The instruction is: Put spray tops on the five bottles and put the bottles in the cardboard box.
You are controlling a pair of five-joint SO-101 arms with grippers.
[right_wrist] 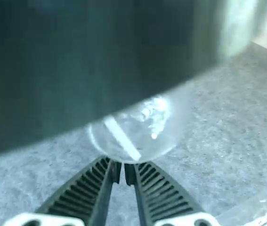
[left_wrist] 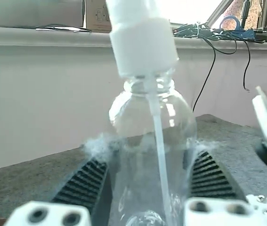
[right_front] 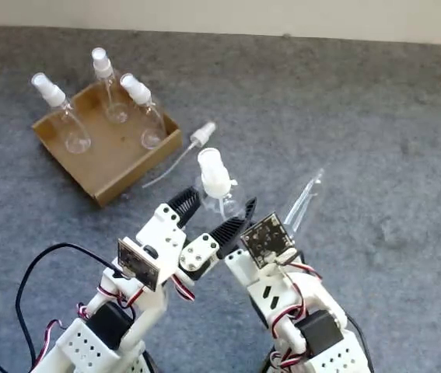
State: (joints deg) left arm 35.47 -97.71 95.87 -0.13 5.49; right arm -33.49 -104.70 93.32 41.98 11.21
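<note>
Closest to me, my left tool point(left_wrist: 147, 188) is pinching a clear bottle point(left_wrist: 145, 127) by its lower body, with a ribbed black finger point(left_wrist: 84, 186) on either side. The bottle is held upright above the grey tabletop point(right_front: 376, 116), just ahead of both arms. A white spray top point(left_wrist: 142, 37) sits on its neck, and the dip tube runs down inside the clear wall (whether the collar is seated all the way I cannot tell). My right tool point(right_wrist: 123, 172) is pressed together, with only a sliver of gap showing, and its tips stop just short of the rounded base of that same bottle. Just beside the right arm, on its outer side, a second clear bottle point(right_front: 303, 198) lies on its side on the tabletop. A little farther out, a loose spray top point(right_front: 203, 134) lies flat, its thin tube trailing back toward the near corner of the cardboard box point(right_front: 119, 183). The box sits at the far left in the high view. Three capped bottles point(right_front: 102, 66) stand upright inside it, close together, each wearing a white sprayer.
</note>
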